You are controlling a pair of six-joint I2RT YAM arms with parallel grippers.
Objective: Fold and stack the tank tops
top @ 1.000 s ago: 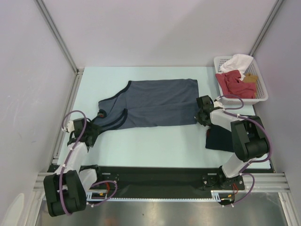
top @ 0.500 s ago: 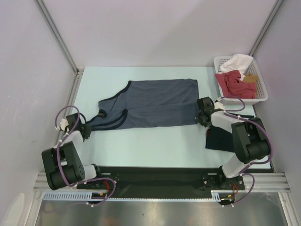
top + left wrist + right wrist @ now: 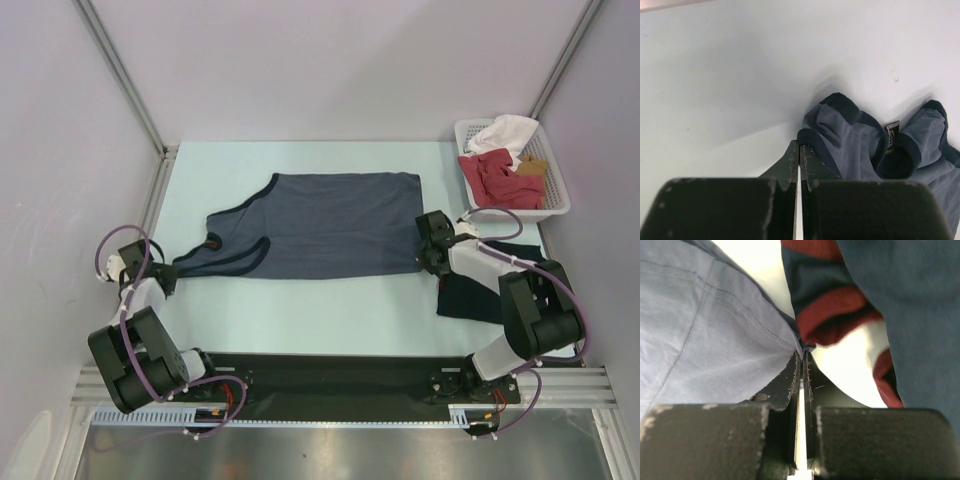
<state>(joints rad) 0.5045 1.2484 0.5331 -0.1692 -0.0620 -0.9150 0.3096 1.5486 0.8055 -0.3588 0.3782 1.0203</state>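
Observation:
The slate-blue tank top [image 3: 330, 225] lies spread flat across the middle of the table, straps to the left. My left gripper [image 3: 170, 272] is shut on the end of its near shoulder strap. In the left wrist view the dark-trimmed strap [image 3: 850, 145] bunches right at the closed tips of that gripper [image 3: 800, 146]. At the tank top's near right hem corner my right gripper [image 3: 425, 260] is shut on the cloth. The right wrist view has the hem [image 3: 705, 325] pinched in its tips [image 3: 803, 354]. The navy tank top [image 3: 470, 295] with reddish trim [image 3: 840, 305] lies folded under my right arm.
A white basket [image 3: 553, 205] at the back right holds a red garment [image 3: 495, 178] and a white garment [image 3: 508, 132]. Enclosure walls and metal posts ring the table. My left arm sits at the table's left edge.
My left gripper has shut on the strap and drawn it left, stretching the slate-blue tank top out. The right gripper has stayed shut on the hem corner.

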